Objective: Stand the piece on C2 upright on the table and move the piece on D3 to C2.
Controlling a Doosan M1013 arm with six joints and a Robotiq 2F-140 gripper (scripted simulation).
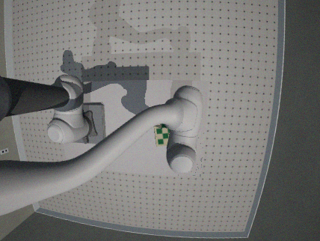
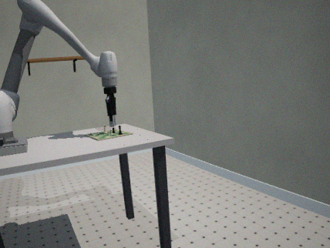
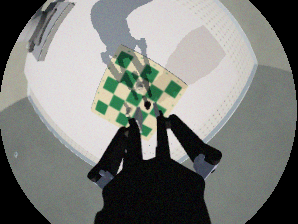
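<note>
No lettering is legible on the green-and-cream board (image 3: pixel 141 91) lying on the white bench (image 2: pixel 77 148). The hand (image 3: pixel 154 120) hangs above the board, fingers apart with nothing between them. On the board stand a pale piece (image 2: pixel 105 129) and two small dark pieces (image 2: pixel 120 130); their squares cannot be told.
</note>
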